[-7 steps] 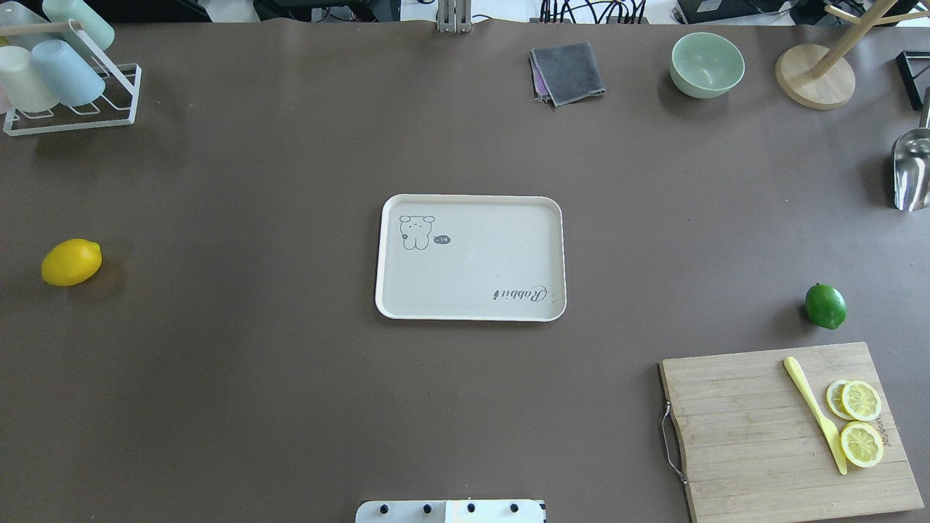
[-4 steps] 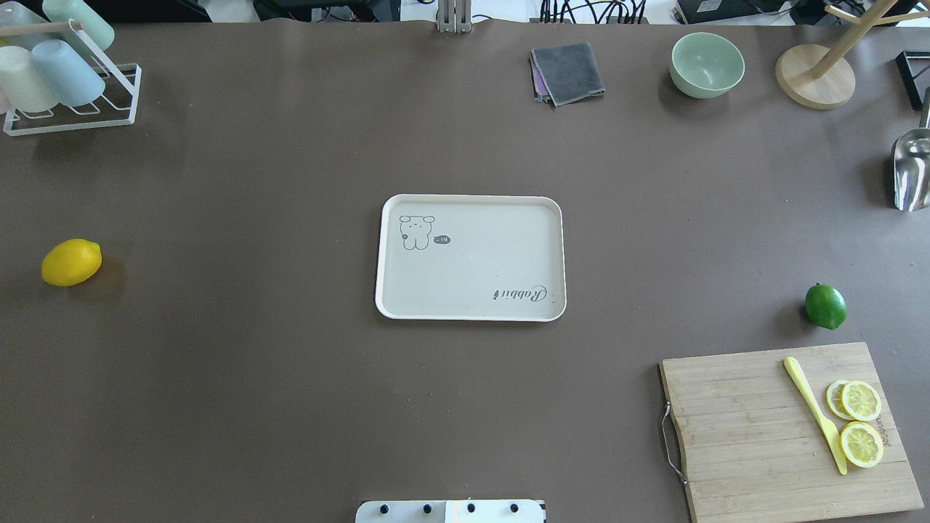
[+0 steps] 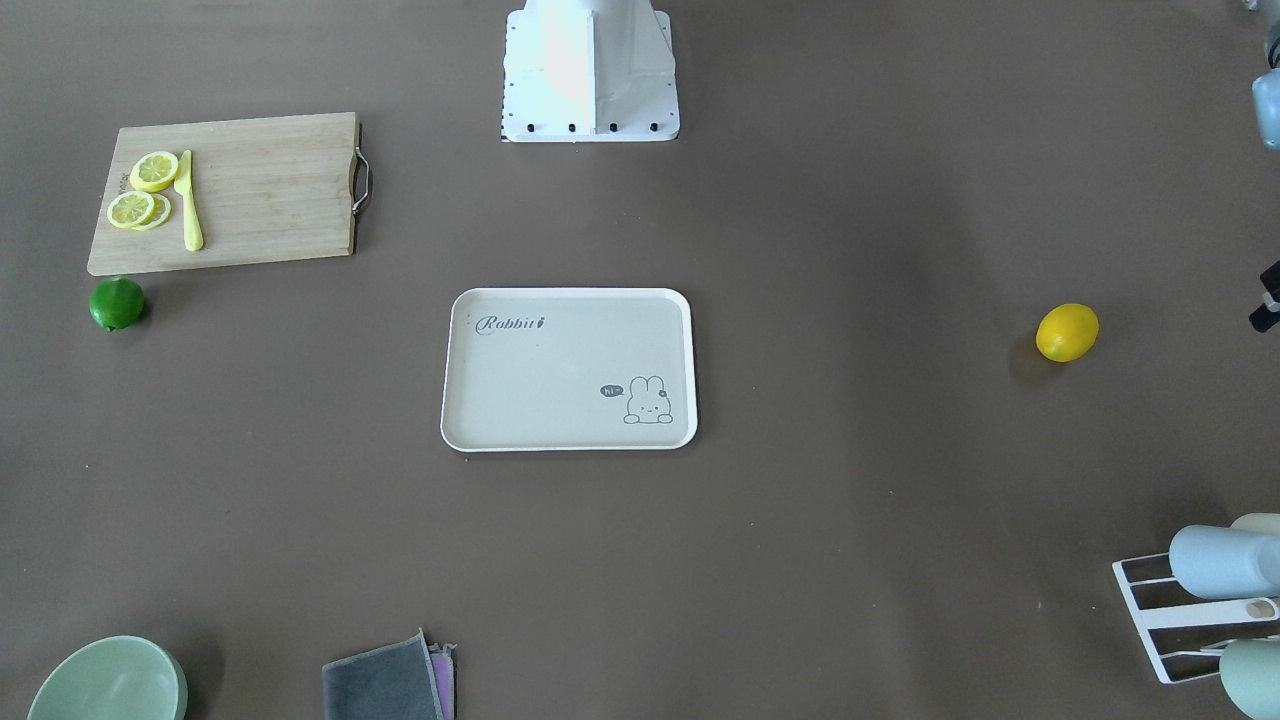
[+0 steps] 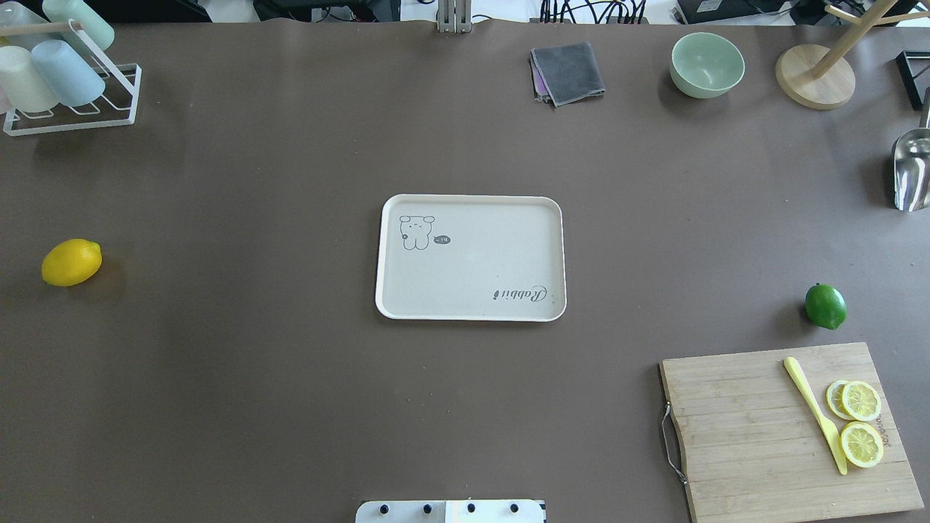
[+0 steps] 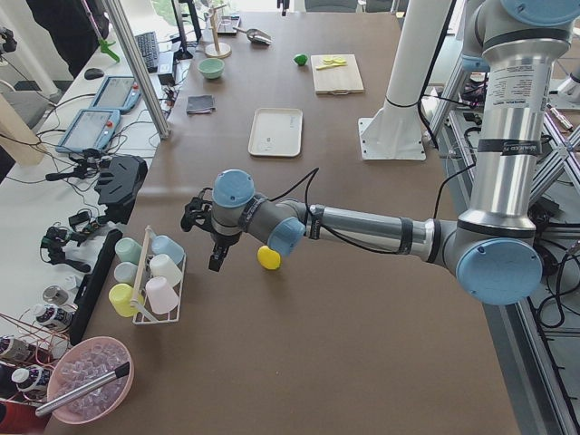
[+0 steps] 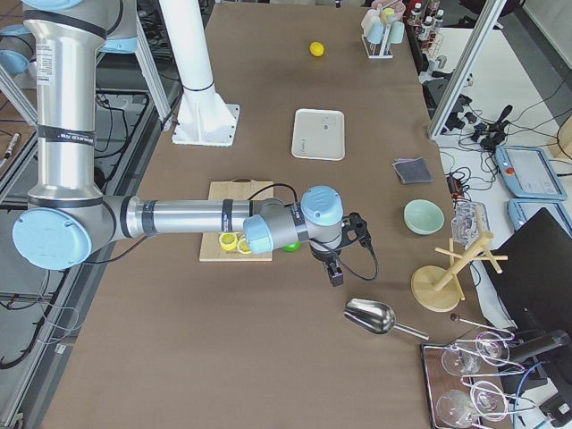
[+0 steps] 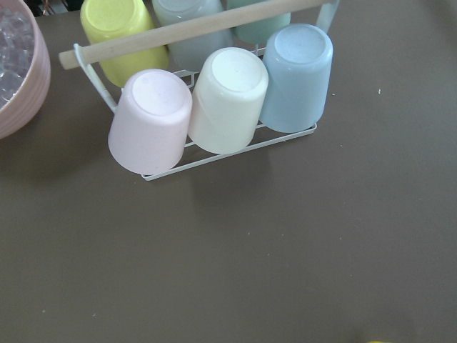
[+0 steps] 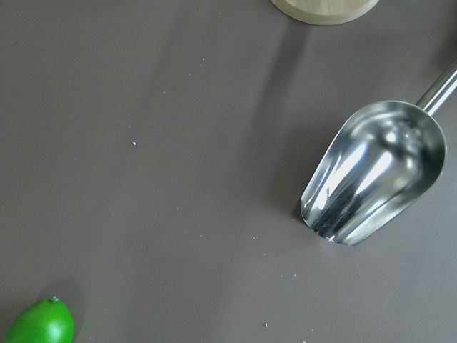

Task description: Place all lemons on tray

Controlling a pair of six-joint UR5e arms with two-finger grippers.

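The yellow lemon [image 4: 71, 262] lies on the table far to the left of the tray [image 4: 472, 269]. The green lemon [image 4: 825, 306] lies far to the right, just beyond the cutting board, and also shows at the lower left of the right wrist view [image 8: 41, 323]. The tray holds nothing. My left gripper [image 5: 217, 258] hangs above the table beside the yellow lemon [image 5: 268, 258], between it and the cup rack. My right gripper [image 6: 335, 273] hovers next to the green lemon [image 6: 290, 248]. Both grippers are open.
A wooden cutting board [image 4: 748, 443] with lemon slices [image 4: 861, 421] and a yellow knife [image 4: 814, 414] sits front right. A cup rack [image 4: 58, 80] stands back left. A metal scoop [image 8: 371, 171], green bowl [image 4: 707, 64], grey cloth [image 4: 568, 73] and wooden stand [image 4: 814, 76] stand at the back right.
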